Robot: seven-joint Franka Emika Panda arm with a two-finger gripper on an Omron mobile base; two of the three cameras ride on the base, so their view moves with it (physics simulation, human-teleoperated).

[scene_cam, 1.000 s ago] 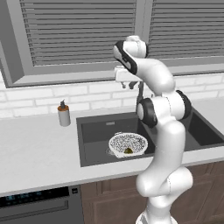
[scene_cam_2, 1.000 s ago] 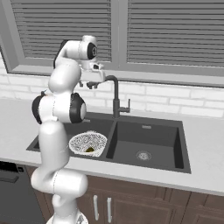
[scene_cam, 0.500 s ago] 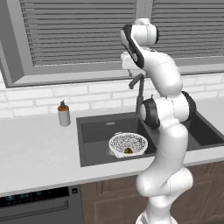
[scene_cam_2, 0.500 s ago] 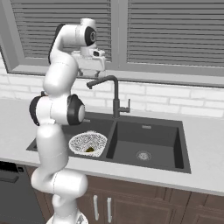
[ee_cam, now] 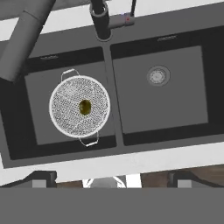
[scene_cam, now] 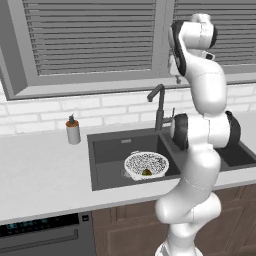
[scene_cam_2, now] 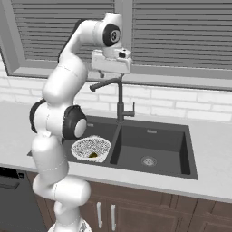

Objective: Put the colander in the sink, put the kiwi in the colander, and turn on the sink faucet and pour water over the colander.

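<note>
**Hand high over loaded sink**

Raised well above the dark grey double-basin sink (ee_cam: 162,113), hand (scene_cam_2: 111,72) with fingers apart, gripping nothing. Far below: wide white perforated colander (ee_cam: 79,106) in one basin, small olive-brown kiwi (ee_cam: 85,106) inside. Just beneath the hand: slim dark gooseneck faucet (scene_cam_2: 118,97).

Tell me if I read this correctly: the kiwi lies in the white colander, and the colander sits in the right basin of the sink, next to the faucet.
Not quite. The kiwi does lie in the colander, but the colander sits in the left basin of the sink, not the right. The hand view shows this, with the faucet at the divider.
</note>
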